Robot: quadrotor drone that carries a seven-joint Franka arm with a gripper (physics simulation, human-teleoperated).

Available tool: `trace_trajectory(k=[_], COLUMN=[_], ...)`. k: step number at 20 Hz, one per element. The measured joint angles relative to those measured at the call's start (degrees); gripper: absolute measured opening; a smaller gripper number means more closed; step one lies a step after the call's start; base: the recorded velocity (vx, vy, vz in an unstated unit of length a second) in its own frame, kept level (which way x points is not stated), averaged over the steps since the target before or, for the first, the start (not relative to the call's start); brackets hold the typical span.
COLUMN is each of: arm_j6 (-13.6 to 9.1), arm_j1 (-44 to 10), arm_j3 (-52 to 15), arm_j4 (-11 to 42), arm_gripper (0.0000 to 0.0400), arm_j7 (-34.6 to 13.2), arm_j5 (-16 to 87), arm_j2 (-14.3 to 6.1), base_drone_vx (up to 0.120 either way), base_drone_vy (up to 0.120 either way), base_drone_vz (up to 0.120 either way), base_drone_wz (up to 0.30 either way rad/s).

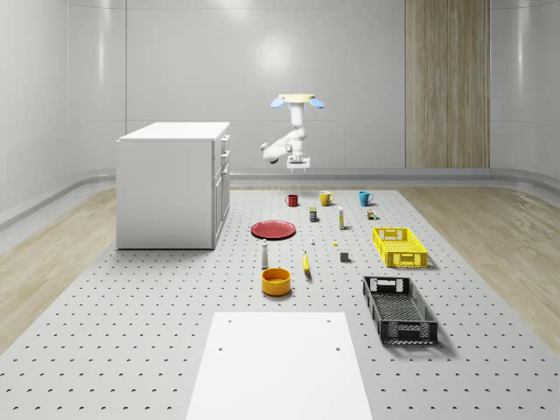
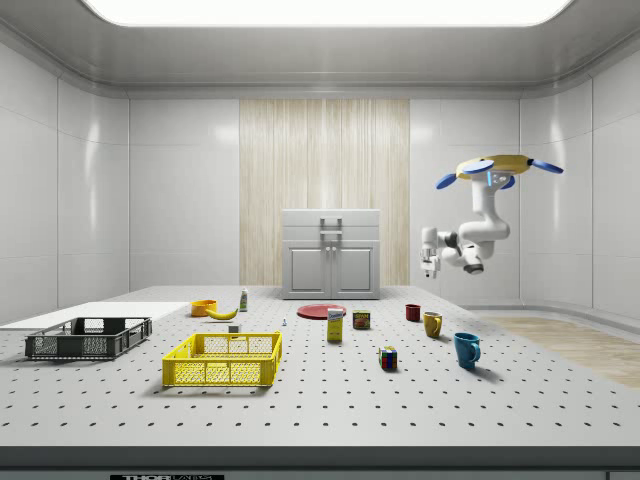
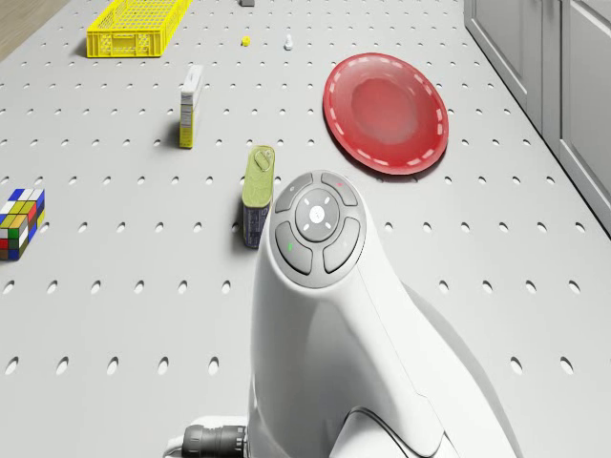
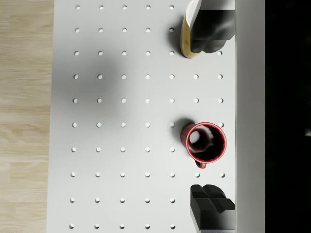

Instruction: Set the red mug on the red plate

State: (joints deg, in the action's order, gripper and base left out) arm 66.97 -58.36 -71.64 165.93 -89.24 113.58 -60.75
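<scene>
Red mug (image 4: 204, 141) glossy, ceramic-looking; red plate (image 3: 386, 113) smooth, glossy sheen; arm shell (image 3: 353, 324) smooth white plastic; table (image 1: 157, 297) matt grey, perforated; floor (image 4: 24, 116) wood-grain boards.

Red mug (image 1: 292, 200) upright, empty, on the far tabletop, apart from flat red plate (image 1: 274, 229) nearer, slightly left

Open air beneath the spread black gripper (image 4: 209, 114) down to the upright red ceramic mug (image 4: 204, 142); yellow ceramic mug (image 4: 187, 36) stands nearby, white cabinet (image 1: 173, 182) well aside.
</scene>
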Motion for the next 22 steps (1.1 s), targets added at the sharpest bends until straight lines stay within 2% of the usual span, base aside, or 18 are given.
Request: trace_trajectory(k=[11, 15, 18, 22], arm_j6=[2.3, 3.3, 4.1, 5.1], arm_j1=[-2.4, -2.9, -3.2, -3.6], arm_j3=[-1.7, -2.1, -2.4, -2.7], arm_j4=[-0.2, -0.2, -0.3, -0.4], arm_gripper=[0.0400, 0.0400, 0.0400, 0.0400], arm_j7=[-1.9, -2.4, -2.7, -3.1], arm_j5=[-1.4, -2.0, -2.4, -3.0], arm_j2=[-3.6, -4.8, -5.7, -6.8], base_drone_vx=[0.120, 0.000, 0.000, 0.000], base_drone_vy=[0.000, 0.000, 0.080, -0.040], base_drone_vz=[-0.120, -0.120, -0.120, -0.120], base_drone_wz=[0.000, 0.000, 0.000, 0.000])
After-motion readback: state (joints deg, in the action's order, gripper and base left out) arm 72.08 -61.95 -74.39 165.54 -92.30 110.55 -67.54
